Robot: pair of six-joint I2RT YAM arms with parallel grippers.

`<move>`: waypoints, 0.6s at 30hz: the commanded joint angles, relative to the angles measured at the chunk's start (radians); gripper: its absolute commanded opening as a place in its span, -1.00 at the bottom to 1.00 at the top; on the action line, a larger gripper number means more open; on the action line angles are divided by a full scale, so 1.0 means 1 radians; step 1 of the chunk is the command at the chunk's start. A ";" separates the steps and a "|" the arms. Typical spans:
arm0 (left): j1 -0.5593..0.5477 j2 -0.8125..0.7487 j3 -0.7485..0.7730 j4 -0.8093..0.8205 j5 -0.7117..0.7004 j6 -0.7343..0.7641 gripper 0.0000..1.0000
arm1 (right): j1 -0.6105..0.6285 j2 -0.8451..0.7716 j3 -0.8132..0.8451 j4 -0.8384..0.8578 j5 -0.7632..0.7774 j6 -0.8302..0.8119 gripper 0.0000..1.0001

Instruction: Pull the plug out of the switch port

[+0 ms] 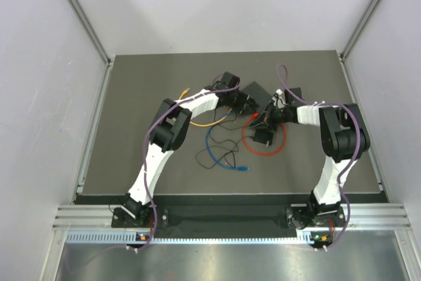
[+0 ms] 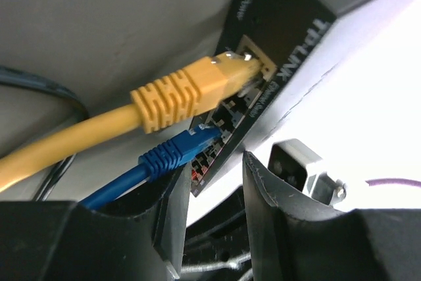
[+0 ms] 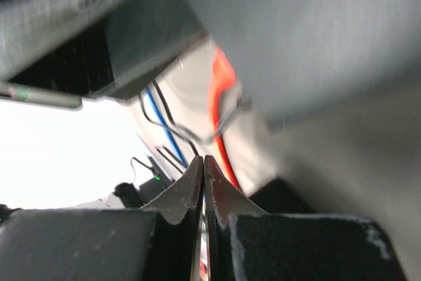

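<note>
The switch [image 1: 256,92] is a flat black box at the table's middle back. In the left wrist view, the switch [image 2: 289,24] bears a TP-LINK label. A yellow plug [image 2: 220,77] sits in one port and a blue plug [image 2: 187,148] sits in a lower port. My left gripper [image 2: 210,169] is open, its fingers [image 2: 263,195] on either side of the switch's lower corner, just under the blue plug. My right gripper [image 3: 204,166] is shut with nothing visible between its pads. In the top view it [image 1: 272,114] is at the switch's near right side.
A red cable loop [image 1: 263,141] lies around a small black power adapter [image 1: 264,137]. A blue cable [image 1: 220,157] and a thin black wire [image 1: 223,153] curl on the mat in front. An orange-yellow cable [image 1: 209,124] runs left from the switch.
</note>
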 commanded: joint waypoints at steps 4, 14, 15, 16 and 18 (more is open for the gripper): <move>0.019 -0.048 0.001 -0.002 -0.015 0.209 -0.12 | -0.007 -0.140 0.083 -0.331 0.041 -0.224 -1.00; 0.062 -0.126 0.030 -0.122 0.044 0.452 0.11 | -0.074 -0.263 0.100 -0.465 0.216 -0.226 -0.79; 0.061 -0.123 0.028 -0.096 0.053 0.440 0.07 | -0.087 -0.255 0.091 -0.442 0.218 -0.200 -0.76; 0.061 -0.115 0.031 -0.081 0.059 0.434 0.05 | -0.096 -0.248 0.080 -0.341 0.192 -0.133 -0.67; 0.053 -0.106 0.034 -0.050 0.079 0.409 0.04 | -0.105 -0.228 0.058 -0.278 0.208 -0.042 -0.28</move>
